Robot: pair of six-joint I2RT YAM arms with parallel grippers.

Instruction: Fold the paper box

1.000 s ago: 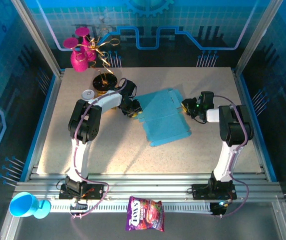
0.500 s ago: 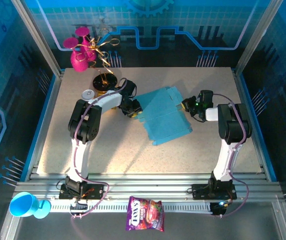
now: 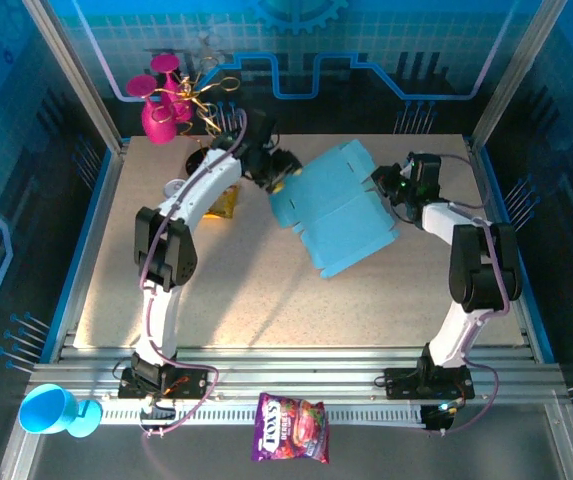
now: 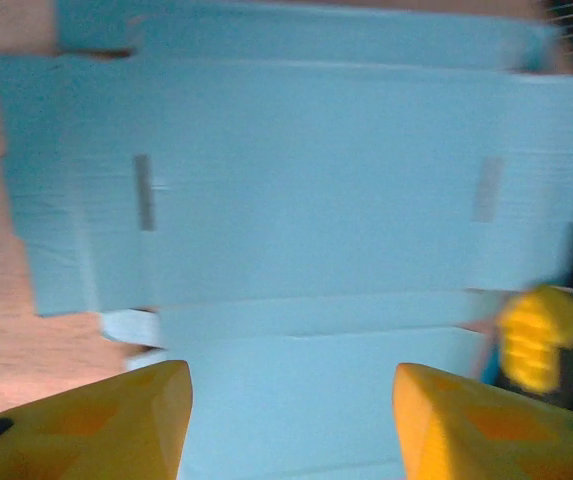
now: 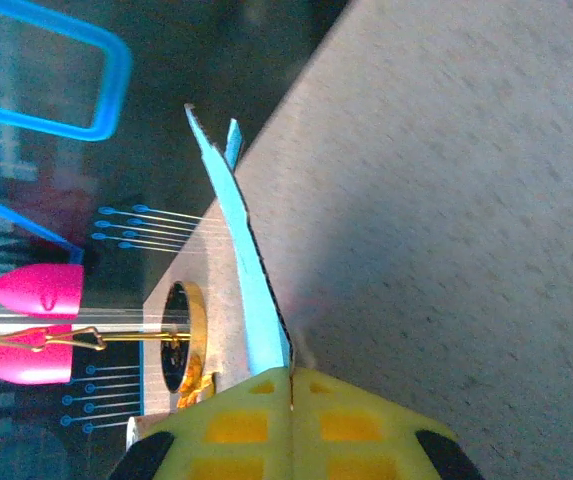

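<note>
Cardboard of the paper box (image 3: 341,205) hangs upper-middle in the overhead view, right edge clamped by the right gripper (image 3: 386,186) so the left gripper (image 3: 278,180), jaws spread, can likely press a crease.

Two slim robot arms in white and black, tipped with yellow fingers.
Same build for the left arm (image 3: 156,320) and the right arm (image 3: 454,320): white tubular links between bulky black joint housings, small black bases bolted to the silver rail (image 3: 306,362) along the near edge of the table (image 3: 266,300). A thin greyish-purple cable (image 3: 202,378) looped beside each arm from base to wrist. A small green light (image 3: 403,183) on the black wrist of the right arm. On the left gripper (image 4: 291,400), orange-yellow fingers (image 4: 136,420) with shallow moulded recesses and black at the lower outer corners. On the right gripper (image 5: 291,400), brighter yellow fingers (image 5: 226,425) with darker square insets and rounded black patches at the sides.
</note>
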